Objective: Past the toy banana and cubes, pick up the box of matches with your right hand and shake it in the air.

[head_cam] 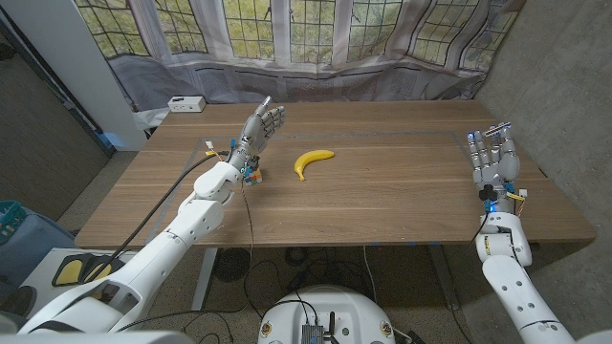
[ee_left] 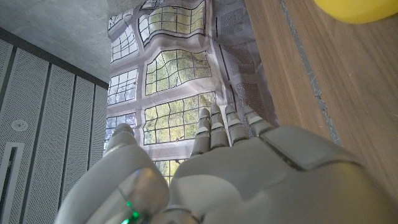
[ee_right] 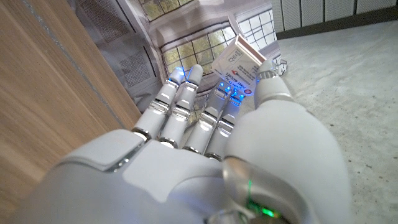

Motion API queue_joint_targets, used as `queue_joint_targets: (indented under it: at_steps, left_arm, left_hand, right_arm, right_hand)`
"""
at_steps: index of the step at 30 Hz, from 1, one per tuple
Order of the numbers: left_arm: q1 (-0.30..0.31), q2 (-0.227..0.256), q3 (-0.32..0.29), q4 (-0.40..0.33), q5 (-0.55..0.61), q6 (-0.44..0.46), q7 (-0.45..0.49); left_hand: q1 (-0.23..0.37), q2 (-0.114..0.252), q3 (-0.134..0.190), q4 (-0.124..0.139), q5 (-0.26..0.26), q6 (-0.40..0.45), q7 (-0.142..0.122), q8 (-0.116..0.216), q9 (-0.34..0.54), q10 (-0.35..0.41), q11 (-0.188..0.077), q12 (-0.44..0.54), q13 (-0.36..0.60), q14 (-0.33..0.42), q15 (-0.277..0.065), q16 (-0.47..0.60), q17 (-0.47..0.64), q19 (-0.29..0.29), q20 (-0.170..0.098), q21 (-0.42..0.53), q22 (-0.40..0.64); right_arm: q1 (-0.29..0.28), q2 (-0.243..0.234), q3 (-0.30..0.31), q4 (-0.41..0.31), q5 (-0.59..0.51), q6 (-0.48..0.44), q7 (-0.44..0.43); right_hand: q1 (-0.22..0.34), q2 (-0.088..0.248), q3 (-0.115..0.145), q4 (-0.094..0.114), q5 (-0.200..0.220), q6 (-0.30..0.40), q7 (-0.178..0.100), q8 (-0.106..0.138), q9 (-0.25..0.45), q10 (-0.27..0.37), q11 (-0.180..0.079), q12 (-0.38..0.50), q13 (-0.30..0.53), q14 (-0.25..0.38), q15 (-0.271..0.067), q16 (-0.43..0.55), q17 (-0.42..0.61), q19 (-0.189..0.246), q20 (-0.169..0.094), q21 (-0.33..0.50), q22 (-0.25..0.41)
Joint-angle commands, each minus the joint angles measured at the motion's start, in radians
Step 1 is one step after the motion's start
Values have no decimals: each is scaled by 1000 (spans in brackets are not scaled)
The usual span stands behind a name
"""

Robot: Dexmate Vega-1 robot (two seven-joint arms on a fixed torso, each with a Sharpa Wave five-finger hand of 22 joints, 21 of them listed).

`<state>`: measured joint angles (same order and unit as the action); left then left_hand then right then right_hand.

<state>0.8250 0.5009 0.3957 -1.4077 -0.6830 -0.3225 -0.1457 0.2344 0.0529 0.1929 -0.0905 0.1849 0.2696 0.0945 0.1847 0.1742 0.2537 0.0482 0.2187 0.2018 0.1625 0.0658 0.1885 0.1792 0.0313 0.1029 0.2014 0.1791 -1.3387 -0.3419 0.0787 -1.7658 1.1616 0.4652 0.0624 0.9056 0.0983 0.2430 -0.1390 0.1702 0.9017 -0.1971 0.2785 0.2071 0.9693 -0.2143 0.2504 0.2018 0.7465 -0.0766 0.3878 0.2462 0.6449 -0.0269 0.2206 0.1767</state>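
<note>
My right hand (head_cam: 494, 159) is raised above the table's right edge, fingers pointing forward. It grips the box of matches (ee_right: 237, 58), a small white box with blue and red print, between the thumb and the fingertips (ee_right: 186, 74). In the head view the box (head_cam: 487, 135) peeks out at the top of that hand. The yellow toy banana (head_cam: 313, 161) lies at the table's middle, and its end (ee_left: 355, 9) shows in the left wrist view. Small coloured cubes (head_cam: 252, 174) sit beside my left wrist. My left hand (head_cam: 260, 126) hovers over the table left of the banana, fingers straight and holding nothing.
A white box (head_cam: 185, 103) sits at the wooden table's (head_cam: 382, 201) far left corner. A curtain and windows (head_cam: 287, 38) stand behind the table. A concrete wall (head_cam: 564, 86) rises on the right.
</note>
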Motion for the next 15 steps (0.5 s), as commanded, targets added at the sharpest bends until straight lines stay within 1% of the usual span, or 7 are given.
queue_joint_targets:
  at_steps: [1, 4, 8, 13, 14, 15]
  left_arm:
    - [14, 9, -3, -23, 5, 2, 12]
    - [18, 11, -5, -28, 5, 2, 15]
    - [21, 11, -6, -31, 3, -3, 14]
    - [26, 10, -7, -33, 1, -7, 14]
    - [27, 11, -7, -33, 1, -8, 14]
    - [28, 10, -7, -34, 1, -9, 15]
  left_hand:
    - [-5, -2, 2, -5, -3, 9, -2, 5, 6, 6, -5, -1, 3, 3, -3, 0, 1, -3, 7, 0, 4]
    - [-6, -2, 2, -5, -3, 10, -2, 5, 6, 6, -9, -1, 3, 2, -3, 0, 1, -3, 7, 0, 4]
    - [-6, -2, 2, -5, -3, 11, -2, 5, 6, 5, -9, -1, 3, 2, -4, 0, 1, -3, 7, 0, 4]
    - [-6, -2, 2, -6, -3, 11, -2, 5, 6, 7, -8, 0, 3, 2, -3, 0, 1, -4, 6, -1, 4]
    - [-6, -2, 2, -6, -3, 10, -2, 5, 6, 6, -8, -1, 3, 2, -3, 0, 1, -4, 7, -1, 4]
    - [-6, -2, 2, -6, -3, 11, -2, 5, 6, 6, -8, -1, 3, 2, -3, 0, 1, -4, 7, -1, 4]
  right_arm:
    - [0, -153, -36, -72, -325, 49, -26]
    - [4, -209, -39, -107, -451, 48, -54]
    - [3, -296, -38, -171, -641, -2, -109]
    - [1, -392, -44, -270, -909, -133, -192]
    - [2, -405, -49, -291, -968, -166, -213]
    - [4, -419, -55, -312, -1024, -202, -230]
  right_hand:
    - [30, 25, 9, -1, 7, 34, -10, 12, 3, 15, 0, 5, 5, 8, -90, -3, -1, 7, 0, -4, 3]
    - [31, 25, 9, -2, 7, 36, -3, 12, 3, 18, 1, 5, 5, 13, -86, -1, 0, 7, 4, -4, 3]
    - [33, 25, 9, -4, 7, 39, 1, 13, 3, 21, 4, 6, 5, 12, -82, 0, 2, 7, 7, -5, 3]
    - [39, 25, 10, -8, 8, 42, 7, 13, 3, 26, 14, 7, 5, 14, -74, 0, 3, 12, 11, -3, 3]
    - [42, 28, 11, -9, 8, 44, 9, 13, 3, 27, 22, 7, 5, 14, -73, 1, 4, 11, 12, -3, 3]
    - [43, 28, 11, -10, 8, 46, 11, 14, 3, 26, 21, 6, 5, 14, -71, 2, 5, 13, 13, -3, 3]
